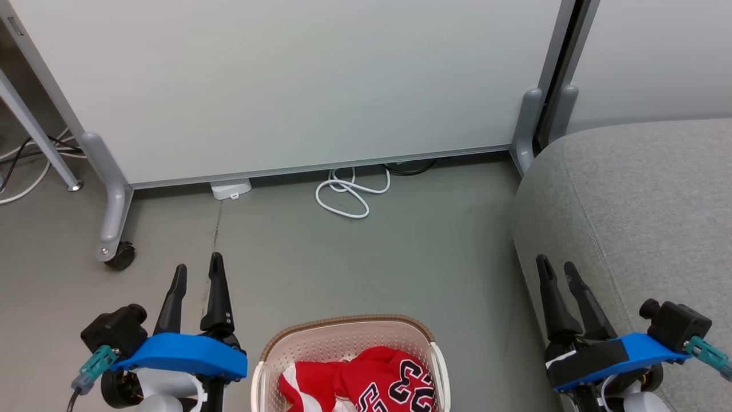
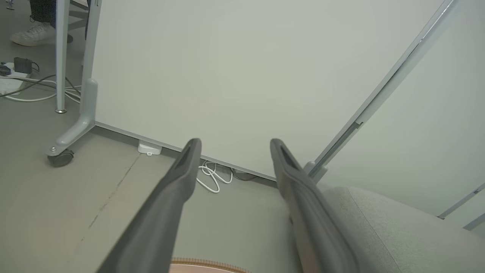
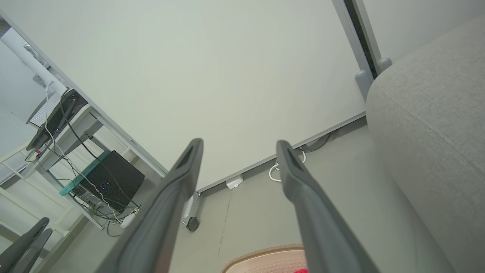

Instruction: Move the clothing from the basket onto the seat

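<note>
both grippers released, clothing in the basket

the left gripper (image 1: 199,262) stands at the lower left of the head view. its two dark fingers are spread apart and point up the frame over the grey floor (image 1: 400,257), with nothing between them. the right gripper (image 1: 555,262) stands at the lower right, its fingers likewise parted and empty. it shows against the rounded front edge of the grey seat (image 1: 646,194), which takes up the right side of the frame. i cannot tell whether it touches the fabric.

the basket (image 1: 343,321) sits at the bottom centre, between the two grippers and apart from both, its lower part cut off by the frame edge. the clothing (image 1: 366,375) lies bunched inside it: red fabric with white trim at the left and black, white-edged numerals at the right.

a pale partition panel (image 1: 286,86) on grey feet runs across the top of the frame, with a caster (image 1: 121,256) at the left. a coiled white cable (image 1: 346,197) lies on the floor just below the panel's lower edge. in each wrist view a strip of the basket's brown rim shows at the bottom edge.
</note>
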### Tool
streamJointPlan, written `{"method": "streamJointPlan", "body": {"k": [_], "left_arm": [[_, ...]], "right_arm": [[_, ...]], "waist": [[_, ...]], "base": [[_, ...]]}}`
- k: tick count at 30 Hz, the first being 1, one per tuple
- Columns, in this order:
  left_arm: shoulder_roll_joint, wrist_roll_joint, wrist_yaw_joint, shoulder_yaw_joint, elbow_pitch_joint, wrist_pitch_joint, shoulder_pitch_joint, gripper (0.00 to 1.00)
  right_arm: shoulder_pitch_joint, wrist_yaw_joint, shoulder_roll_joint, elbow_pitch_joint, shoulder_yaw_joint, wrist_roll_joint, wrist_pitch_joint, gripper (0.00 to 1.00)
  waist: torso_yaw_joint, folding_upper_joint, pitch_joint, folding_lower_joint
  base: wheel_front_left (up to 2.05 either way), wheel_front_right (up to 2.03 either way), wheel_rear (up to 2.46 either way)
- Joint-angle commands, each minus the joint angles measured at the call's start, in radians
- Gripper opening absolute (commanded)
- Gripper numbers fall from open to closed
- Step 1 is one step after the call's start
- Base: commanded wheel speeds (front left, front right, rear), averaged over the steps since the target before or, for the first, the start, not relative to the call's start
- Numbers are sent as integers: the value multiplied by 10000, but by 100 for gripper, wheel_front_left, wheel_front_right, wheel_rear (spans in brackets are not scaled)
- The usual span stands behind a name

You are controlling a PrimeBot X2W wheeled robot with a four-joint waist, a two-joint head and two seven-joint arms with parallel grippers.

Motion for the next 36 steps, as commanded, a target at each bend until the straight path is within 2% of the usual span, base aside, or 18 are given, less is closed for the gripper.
{"method": "streamJointPlan", "body": {"k": [1, 36], "left_arm": [[88, 274, 53, -70, -70, -101, -276, 100], [265, 3476, 509, -997, 9, -927, -550, 100]], "right_arm": [[-244, 18, -69, -117, 45, -286, -91, 100], [-318, 25, -89, -172, 496, -3742, -930, 100]], "waist": [[1, 0, -2, 0], [131, 0, 19, 0]], "base": [[0, 0, 0], [0, 0, 0]]}}
